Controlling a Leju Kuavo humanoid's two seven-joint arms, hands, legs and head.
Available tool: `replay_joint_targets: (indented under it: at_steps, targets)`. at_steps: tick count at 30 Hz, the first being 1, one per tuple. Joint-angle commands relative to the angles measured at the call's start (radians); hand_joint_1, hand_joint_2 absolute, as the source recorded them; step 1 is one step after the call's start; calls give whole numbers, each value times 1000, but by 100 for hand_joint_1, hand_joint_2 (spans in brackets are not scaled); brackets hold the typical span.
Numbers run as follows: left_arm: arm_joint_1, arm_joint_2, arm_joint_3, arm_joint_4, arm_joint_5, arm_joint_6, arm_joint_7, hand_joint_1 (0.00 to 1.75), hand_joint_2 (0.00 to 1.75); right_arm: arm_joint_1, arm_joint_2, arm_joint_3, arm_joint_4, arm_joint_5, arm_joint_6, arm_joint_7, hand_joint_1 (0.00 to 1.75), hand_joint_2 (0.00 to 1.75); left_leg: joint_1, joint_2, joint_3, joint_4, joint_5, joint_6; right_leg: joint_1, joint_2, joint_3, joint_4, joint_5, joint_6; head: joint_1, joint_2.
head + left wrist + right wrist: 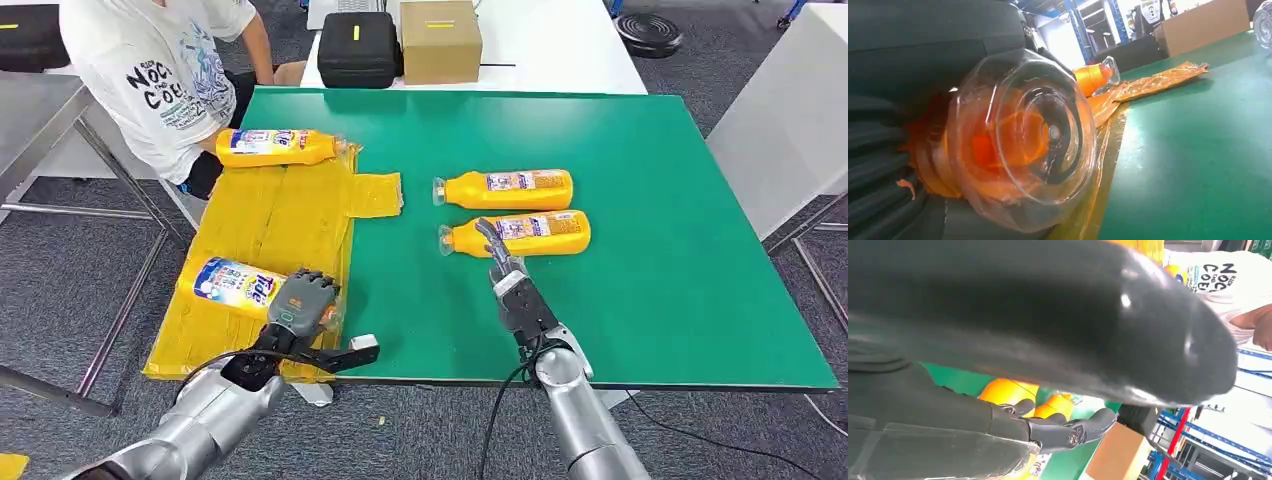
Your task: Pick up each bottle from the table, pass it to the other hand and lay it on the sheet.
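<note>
Green table [650, 250]: four bottles; left hand [300, 300] grips one [235, 285], right hand [497, 250] spread.

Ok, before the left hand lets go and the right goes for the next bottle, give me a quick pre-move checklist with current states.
1. Left hand grips the near orange Tide bottle: ok.
2. That bottle lies over the yellow sheet: ok.
3. Bottle resting flat, safe to let go: cannot tell.
4. Far orange bottle on the sheet well apart: ok.
5. Right hand empty, at the nearer orange table bottle: ok.
6. Person in a white shirt beside the sheet: not ok.
</note>
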Motion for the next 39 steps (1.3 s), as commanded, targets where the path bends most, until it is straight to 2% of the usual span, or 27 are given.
replay_joint_targets:
  at_steps: [1,2,3,18,27,28,36,39]
  targets:
    - [-14,-4,39,71,-15,7,-4,21,175,-50,-11,20,77,0,0,1,0,0,1,2,5,0,-2,-2,1,2,5,-1,-1,-2,0,0]
    - [-12,-7,48,71,-19,11,-5,5,175,-51,-12,22,82,-1,0,-1,0,0,1,2,3,0,-1,-1,1,2,3,-1,-1,-1,0,0]
    - [-12,-8,49,71,-23,13,-4,0,175,-52,-12,23,83,-2,0,-1,0,0,1,2,3,0,-1,-1,1,1,3,-1,-1,-1,0,0]
    - [-9,-13,62,69,-42,5,3,0,175,-52,-9,22,85,-7,-2,-5,0,0,2,3,6,0,-3,-2,2,3,6,-1,-2,-2,0,0]
    - [-9,-13,62,69,-42,5,3,0,175,-52,-9,22,85,-7,-2,-5,0,0,0,2,3,-1,-1,-1,0,1,2,-1,0,-1,0,0]
    - [-8,-12,62,70,-43,3,3,0,175,-53,-7,22,84,-7,-2,-5,0,0,1,3,6,0,-3,-2,1,2,6,-1,-1,-2,0,0]
    - [-3,27,57,55,-71,-186,-14,0,175,-49,-8,8,83,-14,-6,-10,0,0,0,2,5,-1,-1,-1,0,2,5,-1,0,-1,0,0]
    - [10,34,61,35,-51,-190,-55,0,175,-42,-11,2,74,-14,-8,-12,0,0,1,5,10,-1,-3,-2,1,5,9,-2,0,-2,0,0]
